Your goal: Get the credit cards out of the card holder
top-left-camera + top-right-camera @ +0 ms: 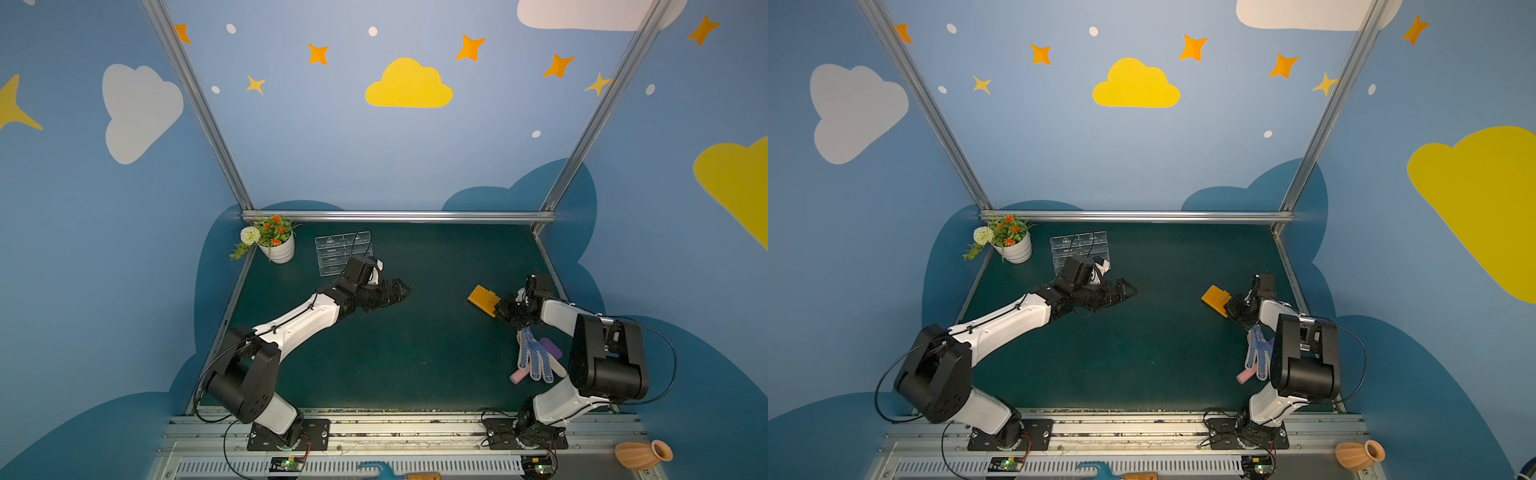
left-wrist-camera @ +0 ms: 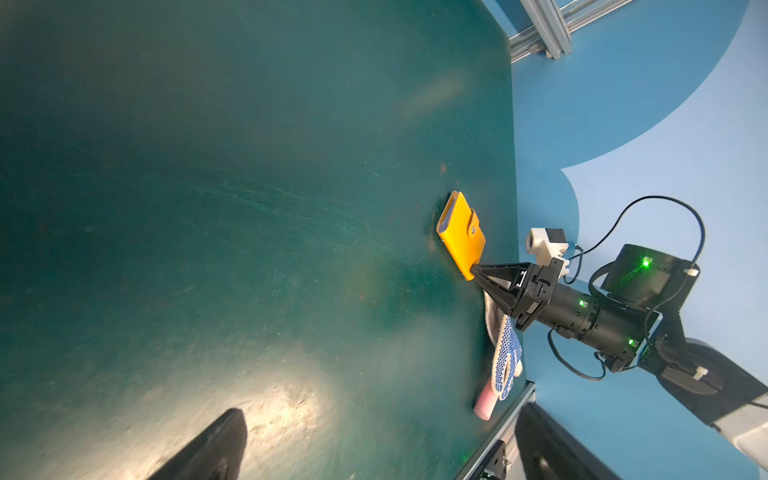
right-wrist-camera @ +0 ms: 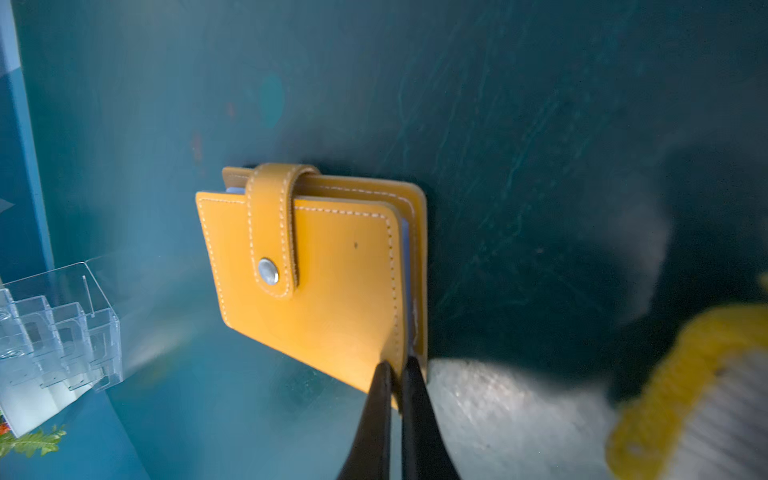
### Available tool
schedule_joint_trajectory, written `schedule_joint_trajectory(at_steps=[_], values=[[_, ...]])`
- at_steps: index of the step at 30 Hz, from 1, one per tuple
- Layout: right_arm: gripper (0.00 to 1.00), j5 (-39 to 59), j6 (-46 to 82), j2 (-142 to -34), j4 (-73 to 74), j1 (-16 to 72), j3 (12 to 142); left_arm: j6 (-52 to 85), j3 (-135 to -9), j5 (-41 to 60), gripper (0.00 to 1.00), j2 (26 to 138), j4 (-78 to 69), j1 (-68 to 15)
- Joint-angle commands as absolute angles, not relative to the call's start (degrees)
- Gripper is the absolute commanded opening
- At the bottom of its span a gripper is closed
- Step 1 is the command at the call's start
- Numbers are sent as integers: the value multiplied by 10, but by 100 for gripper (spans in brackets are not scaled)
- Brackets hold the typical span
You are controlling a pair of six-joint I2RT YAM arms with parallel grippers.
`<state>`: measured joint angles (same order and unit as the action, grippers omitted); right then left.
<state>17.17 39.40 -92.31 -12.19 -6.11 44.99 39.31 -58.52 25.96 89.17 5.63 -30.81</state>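
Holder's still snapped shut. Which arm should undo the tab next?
Left. The right gripper is shut on the card holder at its corner, anchoring it. The left gripper is open and empty, mid-table, facing the snap tab.
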Motion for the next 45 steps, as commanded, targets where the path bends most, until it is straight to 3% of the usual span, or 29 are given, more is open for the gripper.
schedule_joint_trajectory(at_steps=[1, 15, 26, 40, 45], values=[[0, 144, 386, -935, -158, -46, 441, 424, -602, 270, 100, 916, 16, -320], [0, 222, 506, -813, -112, 45, 380, 733, -595, 308, 92, 1076, -233, -359], [0, 227, 601, -737, -71, 121, 342, 827, -609, 292, 87, 1138, -245, -407], [0, 231, 678, -756, 16, 192, 319, 886, -629, 256, 79, 1181, -264, -439], [0, 238, 691, -756, 31, 204, 312, 896, -642, 251, 70, 1207, -280, -435]])
